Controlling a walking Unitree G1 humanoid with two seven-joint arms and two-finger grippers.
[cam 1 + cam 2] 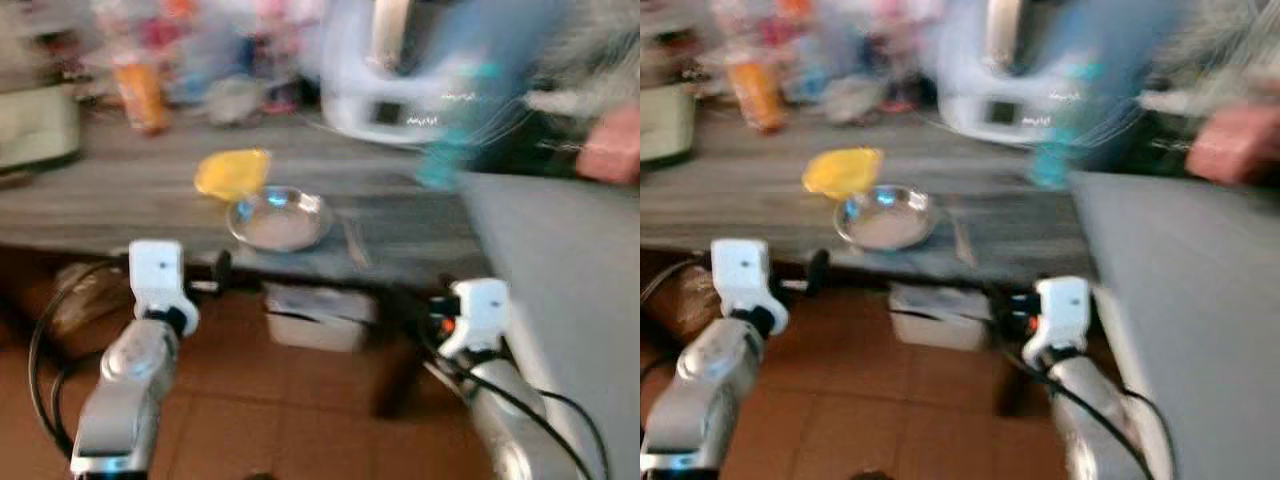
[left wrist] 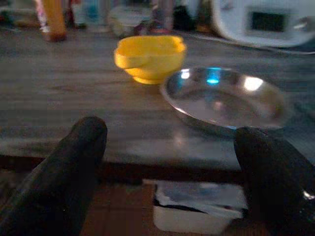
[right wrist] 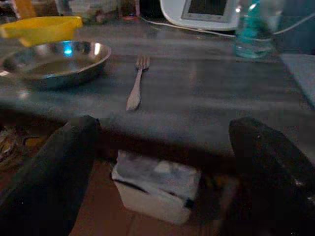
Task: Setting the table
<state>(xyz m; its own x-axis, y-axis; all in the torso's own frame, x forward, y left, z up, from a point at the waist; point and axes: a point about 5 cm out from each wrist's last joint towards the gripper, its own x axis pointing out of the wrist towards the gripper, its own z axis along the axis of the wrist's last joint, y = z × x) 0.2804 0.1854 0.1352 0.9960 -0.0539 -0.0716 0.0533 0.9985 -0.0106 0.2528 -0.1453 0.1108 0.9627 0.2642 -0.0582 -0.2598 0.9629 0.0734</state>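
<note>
Fingers (image 3: 54, 172) apart, right wrist view reveals fork (image 3: 136, 83).

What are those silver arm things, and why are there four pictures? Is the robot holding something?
It's a walking robot with two silver arms. Two pictures come from cameras in its head, looking down at a grey table; they are blurry. The other two come from a camera on each wrist, looking out between two black fingers.

The left gripper and the right gripper are both open and hold nothing. They sit just in front of the table's edge.

On the table are a yellow bowl, a shiny metal plate beside it, and a fork lying to the plate's right. Farther back stand a blue-green bottle and a white machine. A white box sits on the floor underneath.
</note>
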